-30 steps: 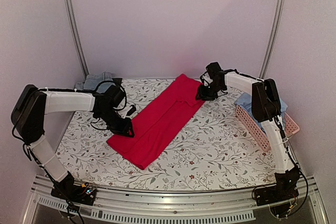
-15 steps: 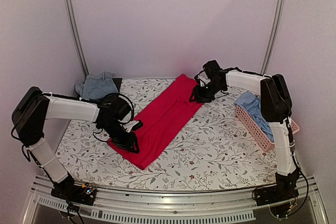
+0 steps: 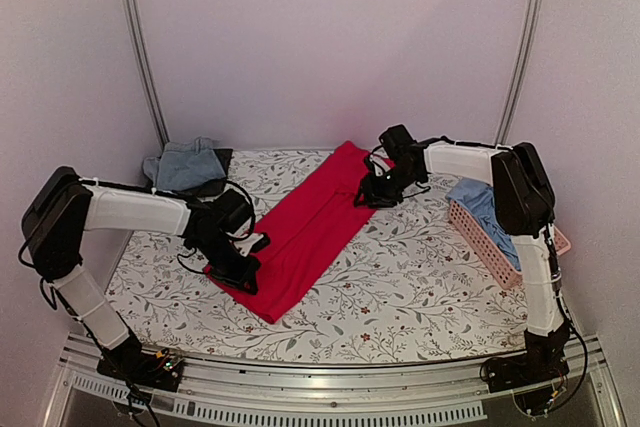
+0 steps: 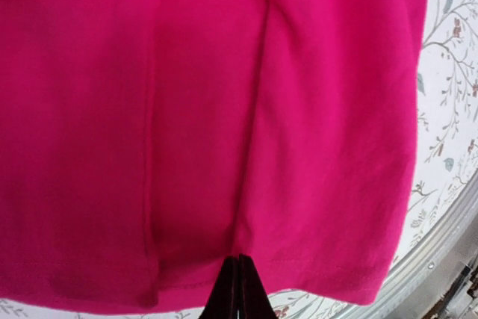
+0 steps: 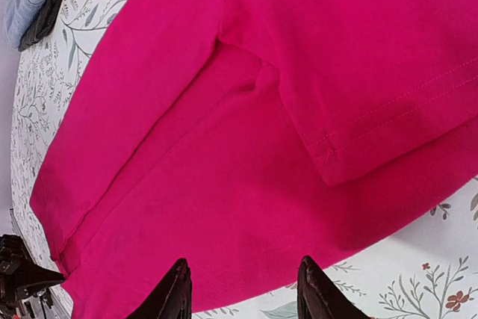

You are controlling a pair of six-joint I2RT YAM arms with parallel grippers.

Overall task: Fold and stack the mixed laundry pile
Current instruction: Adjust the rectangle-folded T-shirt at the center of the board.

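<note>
1 red garment [image 3: 305,232]: left end effector [image 4: 239,263] pinching hem, right end effector [image 5: 243,265] spread above.

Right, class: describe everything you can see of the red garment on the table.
The red garment is soft, bright red cloth, folded lengthwise into a long strip, with a stitched sleeve hem turned inward. It lies flat and diagonal on the floral tablecloth, running from far centre to near left. The left gripper is shut at its near hem. The right gripper hangs open over its far end.
</note>
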